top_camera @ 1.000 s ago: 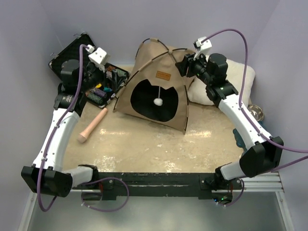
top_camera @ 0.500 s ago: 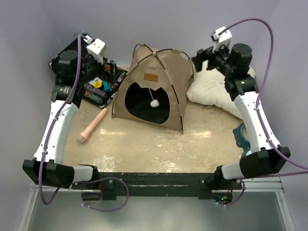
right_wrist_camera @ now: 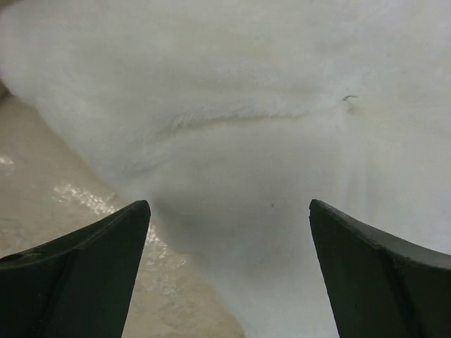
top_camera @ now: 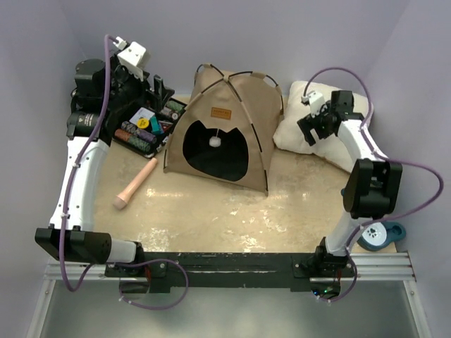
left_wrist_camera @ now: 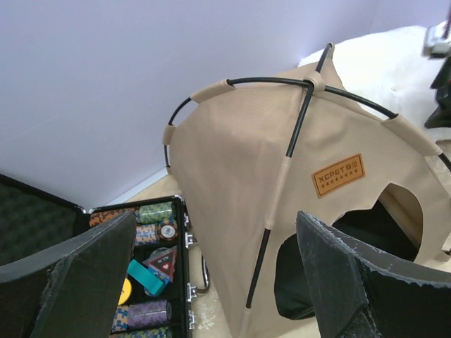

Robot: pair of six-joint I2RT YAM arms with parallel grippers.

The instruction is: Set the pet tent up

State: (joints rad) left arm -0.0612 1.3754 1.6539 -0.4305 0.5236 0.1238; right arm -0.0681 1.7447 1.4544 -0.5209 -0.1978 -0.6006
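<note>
The pet tent (top_camera: 224,130) stands upright at the back middle of the table, tan, with its two black poles (left_wrist_camera: 310,83) crossing at the peak. Its brown patch (left_wrist_camera: 339,174) sits above the arched doorway, where the white pompom (top_camera: 215,141) hangs. My left gripper (top_camera: 156,90) is raised to the tent's left, open, apart from the fabric; in the left wrist view (left_wrist_camera: 218,282) nothing lies between its fingers. My right gripper (top_camera: 308,132) hovers open over the white cushion (right_wrist_camera: 246,127), right of the tent, and holds nothing (right_wrist_camera: 229,274).
An open black case (top_camera: 144,127) with poker chips lies left of the tent, under my left arm. A pink cylinder (top_camera: 136,183) rests on the table in front of it. A teal bowl (top_camera: 377,236) sits by the right arm's base. Walls close in behind.
My right gripper opened, left the tent's top and swung right and down over the cushion. The left arm drew back to the left. The tent shifted slightly left; its pompom swings.
</note>
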